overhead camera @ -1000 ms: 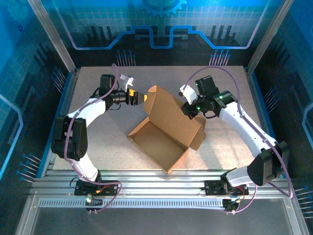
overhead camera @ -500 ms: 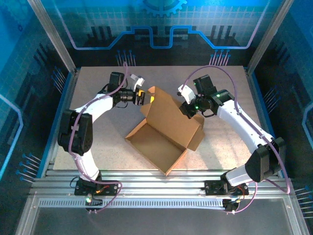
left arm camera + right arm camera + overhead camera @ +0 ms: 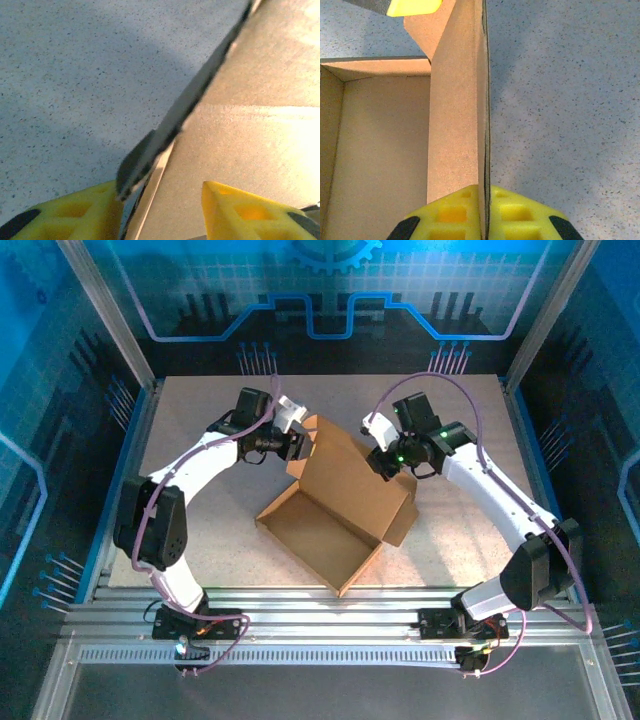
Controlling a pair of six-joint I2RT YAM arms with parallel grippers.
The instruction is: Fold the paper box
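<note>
The brown paper box [image 3: 322, 528] lies in the middle of the table as an open tray with its lid [image 3: 352, 472] standing up at the back. My right gripper [image 3: 386, 462] is shut on the lid's long upper edge; the right wrist view shows both yellow fingers [image 3: 450, 215] pressed on the thin cardboard edge [image 3: 456, 125]. My left gripper [image 3: 296, 445] is at the lid's left corner. In the left wrist view it [image 3: 160, 215] stands open, with the cardboard's [image 3: 250, 125] dark edge running between the fingertips [image 3: 75, 212], close to the left one.
The speckled grey table [image 3: 200, 500] spreads round the box. Metal rails [image 3: 320, 600] run along the near edge and frame posts stand at the sides. A yellow fingertip of the left gripper [image 3: 415, 6] shows beyond the flap in the right wrist view.
My left gripper has moved right, up to the lid's left corner, and now straddles its edge. The right gripper has kept its hold, and the box has shifted slightly.
</note>
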